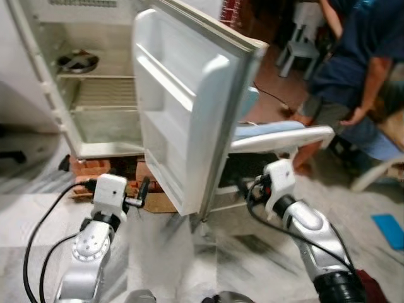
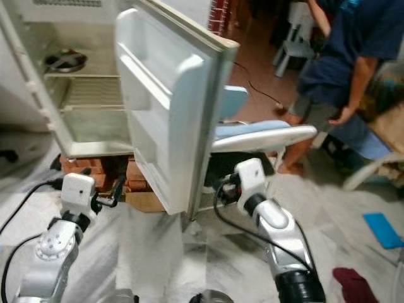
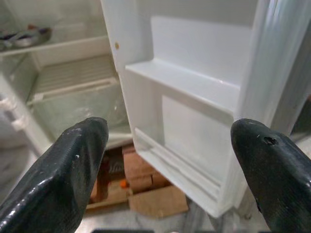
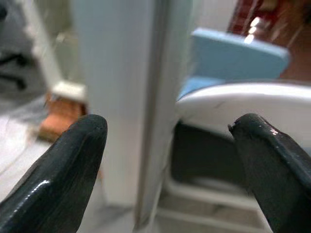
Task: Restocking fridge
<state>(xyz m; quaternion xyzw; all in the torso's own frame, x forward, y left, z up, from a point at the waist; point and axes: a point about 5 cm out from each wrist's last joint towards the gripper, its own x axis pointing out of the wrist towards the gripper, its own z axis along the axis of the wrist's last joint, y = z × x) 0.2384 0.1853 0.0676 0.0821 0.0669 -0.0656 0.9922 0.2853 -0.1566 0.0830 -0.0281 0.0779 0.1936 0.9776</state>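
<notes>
The white fridge (image 1: 101, 120) stands open, its door (image 1: 183, 101) swung out toward me. Its wire shelves are bare except for a dark dish (image 1: 77, 61) on the top shelf. The door's inner racks (image 3: 184, 82) hold nothing. My left gripper (image 1: 144, 189) hovers low, left of the door's bottom corner; in the left wrist view it (image 3: 170, 141) is open and faces the door racks. My right gripper (image 4: 167, 131) is open too, held close to the door's outer edge (image 4: 150, 97), with nothing between its fingers.
Red bricks (image 1: 95, 167) and a piece of cardboard (image 1: 158, 202) lie under the fridge. A white chair with a blue cushion (image 1: 284, 136) stands just behind the door. A person (image 1: 360, 57) stands at the right. A blue object (image 1: 388, 230) and a red cloth (image 2: 353, 281) lie on the floor.
</notes>
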